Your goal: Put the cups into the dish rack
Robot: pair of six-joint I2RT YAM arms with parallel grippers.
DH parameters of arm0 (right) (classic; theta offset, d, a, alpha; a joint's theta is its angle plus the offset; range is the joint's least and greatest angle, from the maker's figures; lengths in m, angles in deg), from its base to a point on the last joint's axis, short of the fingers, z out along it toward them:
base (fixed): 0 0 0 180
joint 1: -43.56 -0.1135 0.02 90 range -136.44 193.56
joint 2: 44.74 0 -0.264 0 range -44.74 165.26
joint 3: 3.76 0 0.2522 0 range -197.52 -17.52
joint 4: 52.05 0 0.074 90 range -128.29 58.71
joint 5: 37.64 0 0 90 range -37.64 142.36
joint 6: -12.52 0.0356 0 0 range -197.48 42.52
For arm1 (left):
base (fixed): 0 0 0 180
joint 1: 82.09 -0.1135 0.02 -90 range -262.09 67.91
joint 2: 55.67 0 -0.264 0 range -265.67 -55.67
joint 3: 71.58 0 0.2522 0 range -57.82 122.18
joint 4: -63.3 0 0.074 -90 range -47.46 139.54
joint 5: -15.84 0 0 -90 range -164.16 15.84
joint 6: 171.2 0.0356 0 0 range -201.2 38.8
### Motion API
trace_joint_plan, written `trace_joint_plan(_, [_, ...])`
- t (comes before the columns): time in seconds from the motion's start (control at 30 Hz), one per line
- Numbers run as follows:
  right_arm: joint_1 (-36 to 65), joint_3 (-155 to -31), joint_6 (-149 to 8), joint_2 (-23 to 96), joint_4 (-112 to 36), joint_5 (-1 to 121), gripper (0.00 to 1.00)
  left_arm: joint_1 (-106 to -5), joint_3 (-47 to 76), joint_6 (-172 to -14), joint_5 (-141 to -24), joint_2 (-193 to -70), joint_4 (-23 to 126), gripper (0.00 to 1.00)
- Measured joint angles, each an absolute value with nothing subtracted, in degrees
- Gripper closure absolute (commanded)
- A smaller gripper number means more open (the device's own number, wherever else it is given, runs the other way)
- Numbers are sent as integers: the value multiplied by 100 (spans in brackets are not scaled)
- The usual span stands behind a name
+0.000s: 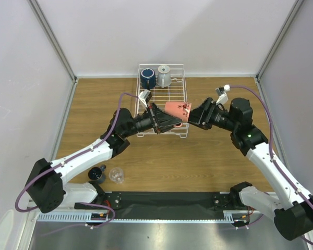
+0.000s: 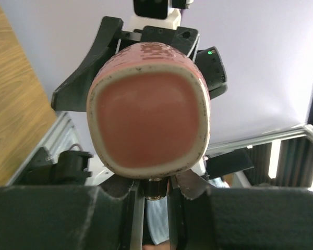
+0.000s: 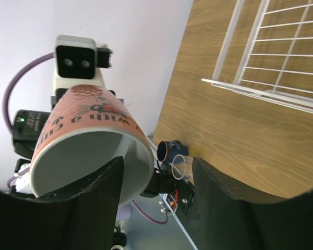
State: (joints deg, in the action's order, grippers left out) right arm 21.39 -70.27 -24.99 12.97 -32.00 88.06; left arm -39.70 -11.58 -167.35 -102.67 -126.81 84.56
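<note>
The salmon-pink cup (image 1: 177, 110) (image 2: 148, 122) (image 3: 88, 140) hangs on its side above the front of the white wire dish rack (image 1: 183, 94) (image 3: 261, 88), between both grippers. My left gripper (image 1: 167, 123) (image 2: 155, 182) is shut on the cup's handle. My right gripper (image 1: 194, 117) (image 3: 156, 162) is open at the cup's mouth, one finger inside the white interior, the other well clear. A navy mug (image 1: 148, 78) and a light grey mug (image 1: 163, 76) stand at the rack's far end.
A small dark blue cup (image 1: 97, 172) (image 3: 169, 151) and a clear glass tumbler (image 1: 116, 175) (image 3: 180, 166) sit on the wooden table near the left arm's base. White walls enclose the table on three sides.
</note>
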Motion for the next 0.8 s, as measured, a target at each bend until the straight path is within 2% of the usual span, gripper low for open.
trace_joint_plan(0.37, [2442, -7069, -2877, 593, -1775, 8480, 35, -3953, 199, -14888, -10520, -12820, 5803, 100])
trace_joint_plan(0.57, [2495, -7097, -3172, -27, -597, 8445, 35, -3998, 1078, -13819, -9922, -13017, 4688, 100])
trace_joint_plan(0.8, [2678, -7810, -3600, -145, 541, 8192, 35, -4012, 1939, -12654, -8995, -13415, 3455, 100])
